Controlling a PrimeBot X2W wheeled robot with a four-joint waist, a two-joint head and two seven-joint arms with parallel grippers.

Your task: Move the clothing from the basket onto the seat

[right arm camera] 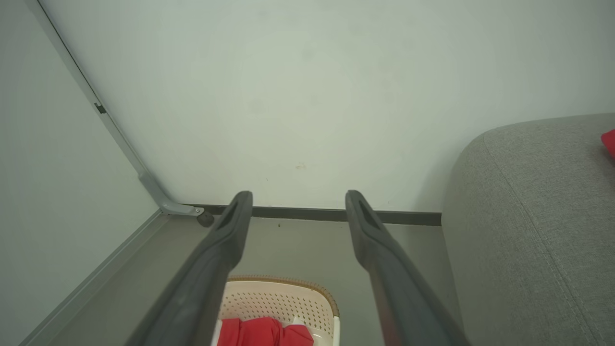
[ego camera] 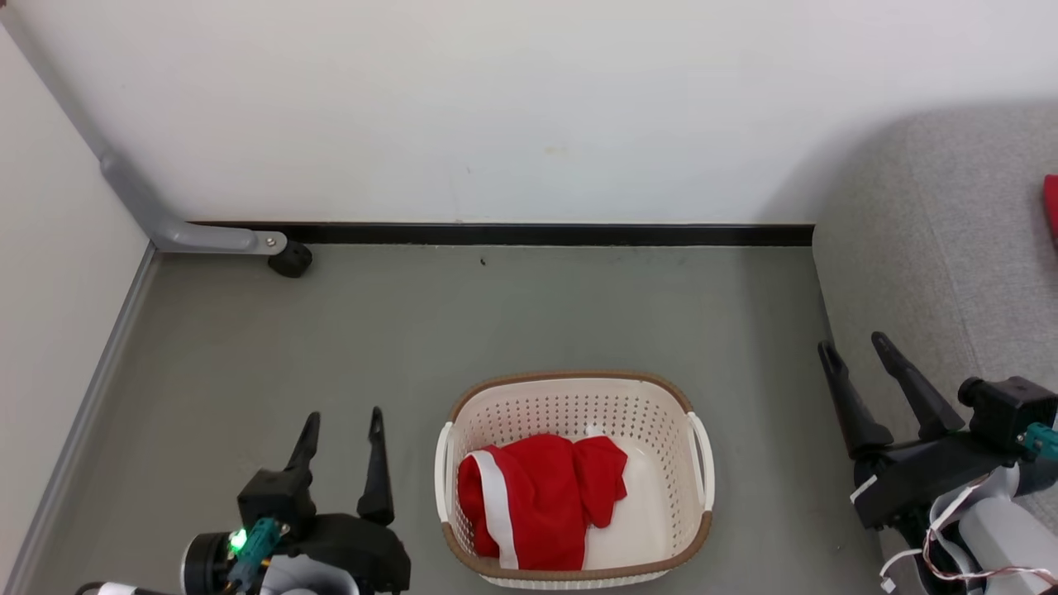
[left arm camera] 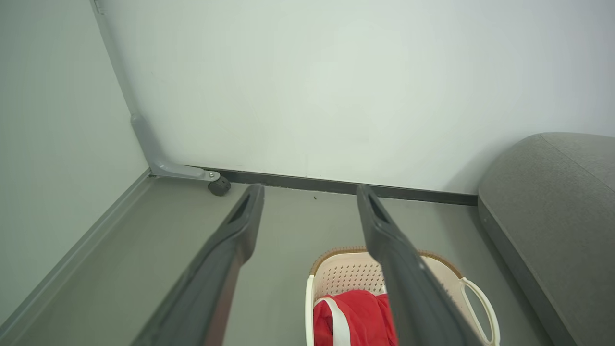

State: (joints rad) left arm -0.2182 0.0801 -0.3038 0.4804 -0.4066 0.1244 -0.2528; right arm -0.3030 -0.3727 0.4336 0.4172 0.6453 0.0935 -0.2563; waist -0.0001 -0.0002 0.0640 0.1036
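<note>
Now 1 red garment (ego camera: 537, 496) with a white stripe lies in the left half of the basket (ego camera: 570, 377). Left of the basket the left end effector (ego camera: 345, 415) hangs released; right of the basket, the right end effector (ego camera: 852, 341) is released too, by the seat (ego camera: 942, 248).

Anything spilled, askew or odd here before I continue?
Nothing stands out. The cream perforated plastic basket sits upright, the red white-striped garment bunched inside. A red sliver on the grey fabric seat is too cropped to identify.
</note>
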